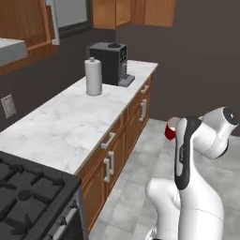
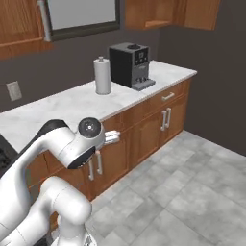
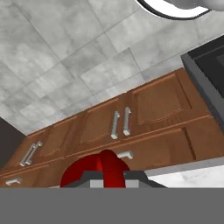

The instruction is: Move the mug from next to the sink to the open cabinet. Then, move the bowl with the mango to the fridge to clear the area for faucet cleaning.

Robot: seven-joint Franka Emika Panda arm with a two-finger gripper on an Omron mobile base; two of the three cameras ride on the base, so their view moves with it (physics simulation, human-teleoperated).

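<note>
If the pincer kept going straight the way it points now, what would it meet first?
Probably the low wooden cabinets: past the mug that the pincer is shut on, the hand view looks at their fronts; depth is unclear.

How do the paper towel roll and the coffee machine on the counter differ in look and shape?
The paper towel roll is white, while the coffee machine is black. The roll is a slim upright cylinder; the machine is a boxy block with a grey tray at its foot. In the right base view the roll stands lower than the machine. Both stand upright on the white marble counter, side by side near the wall.
</note>
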